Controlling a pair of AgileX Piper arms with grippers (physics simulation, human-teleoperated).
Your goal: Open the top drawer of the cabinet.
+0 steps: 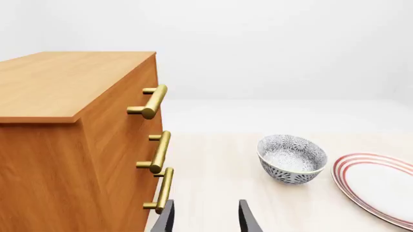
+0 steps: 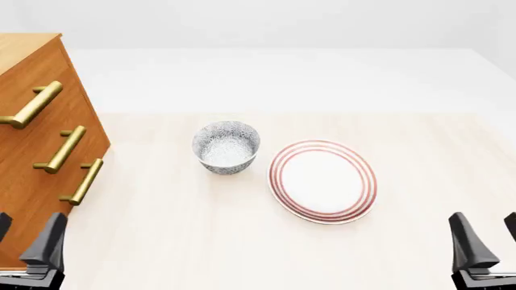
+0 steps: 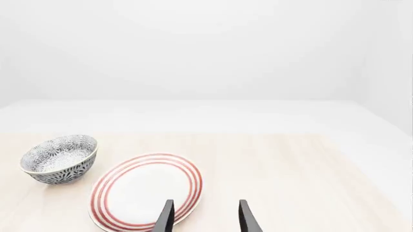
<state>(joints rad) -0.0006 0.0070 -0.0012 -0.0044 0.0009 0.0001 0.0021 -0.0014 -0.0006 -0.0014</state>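
While both grippers [image 2: 24,241] [image 2: 487,238] gape empty, the top drawer [image 2: 36,99] sits flush, brass-handled.

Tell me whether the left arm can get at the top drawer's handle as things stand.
Probably yes. The left gripper is open beside the cabinet, and nothing sits between it and the top drawer's handle; the bowl stands clear.

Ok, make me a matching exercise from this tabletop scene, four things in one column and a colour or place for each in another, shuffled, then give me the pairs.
Things:
1. cabinet
2. bowl
3. plate
4. top drawer handle

Descriptions:
A. white with red rings around the rim
B. brass bar, uppermost of three
C. grey and white pattern, between the cabinet and the plate
D. orange-brown wood, at the table's left edge

Pairs: 1-D, 2-C, 3-A, 4-B
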